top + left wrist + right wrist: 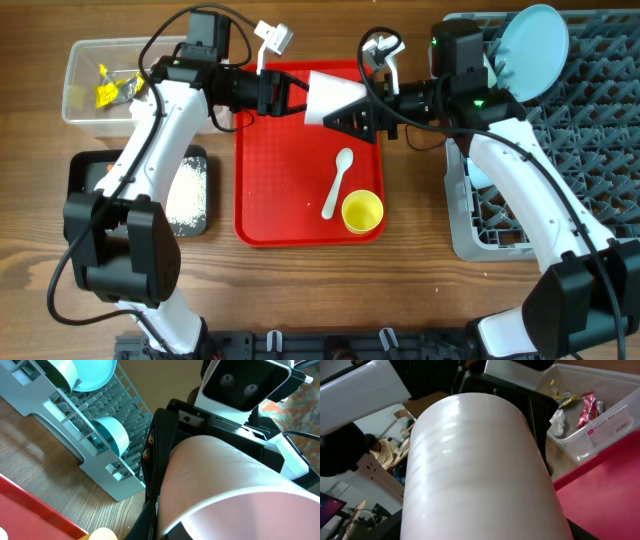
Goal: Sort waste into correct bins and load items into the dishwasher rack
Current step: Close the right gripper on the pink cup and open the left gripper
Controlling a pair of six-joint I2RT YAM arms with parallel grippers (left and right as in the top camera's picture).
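Our left gripper [292, 98] appears clamped on the rim of the pink cup [332, 88], carrying it in the air above the far end of the red tray [285, 200]. Our right gripper [352, 115] meets it from the other side, its black jaws flanking the cup's narrower part, but we cannot tell whether they have closed on it or only straddle it.

The cup lies on its side, long axis running left to right along the line between our two wrists, mouth toward the left arm, base toward the right. The dishwasher rack [590, 150] lies to the right, beyond the right gripper, so we judge that the right arm is the nearer one for loading.

In both wrist views the cup fills the frame and hides our own fingertips. The overhead view cuts off the rack's right side, the right arm covers its near left edge, and we cannot see inside the cup
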